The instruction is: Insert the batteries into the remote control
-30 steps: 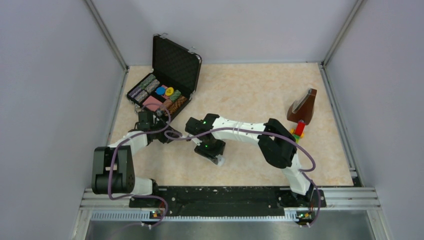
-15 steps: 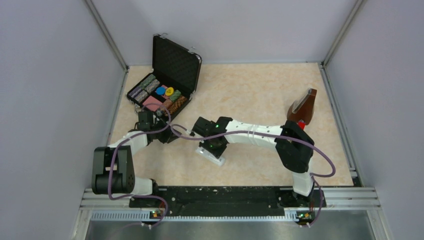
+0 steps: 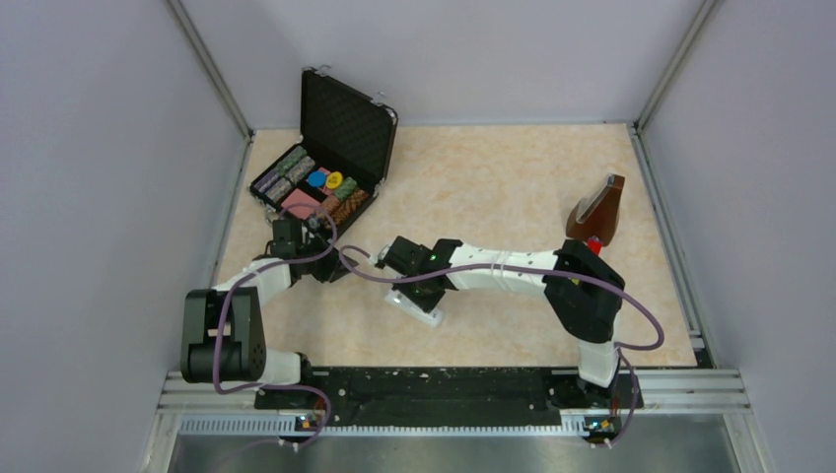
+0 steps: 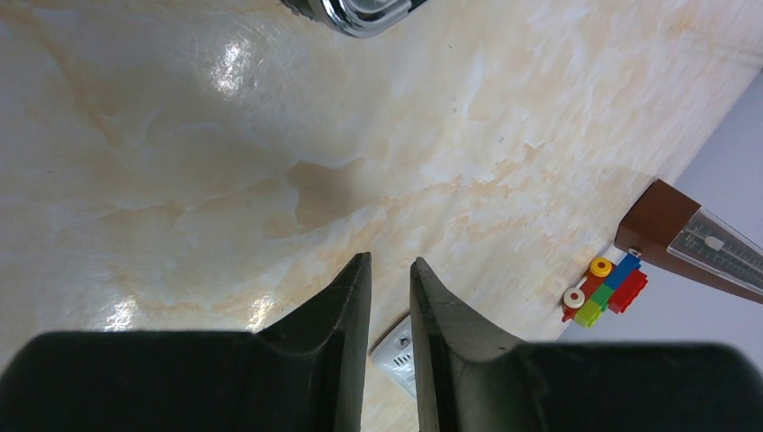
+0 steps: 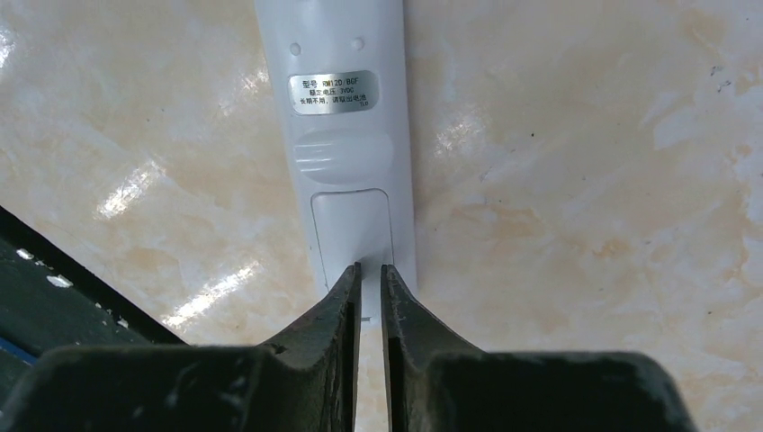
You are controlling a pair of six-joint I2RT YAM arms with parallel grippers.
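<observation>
1. From above, my right arm reaches left across the table (image 3: pixel 513 177). My right gripper (image 3: pixel 419 296) is down over the remote control (image 3: pixel 430 316), which lies flat near the middle of the near half of the table. My left gripper (image 3: pixel 330 268) sits low just in front of the open black case (image 3: pixel 345 128) of poker chips, near the remote but apart from it. A brown metronome (image 3: pixel 598 210) stands well off to the right, with a bit of the toy block train (image 3: pixel 592 242) beside it.

2. In my left wrist view, my left fingers (image 4: pixel 346 306) stand a little apart with a narrow gap and nothing between them. Below the gap lies a white object (image 4: pixel 402 355), partly hidden; I cannot tell what it is. The block train and the metronome show far off at the table's edge.

3. In my right wrist view, the remote lies back up, its grey label (image 5: pixel 334 93) toward the far end and a rectangular panel (image 5: pixel 353 225) nearer me. My right fingers (image 5: pixel 346 292) are drawn almost together, only a thin slit left. Their tips are at the remote's near end, over the near part of that panel. I cannot tell whether they pinch anything.
</observation>
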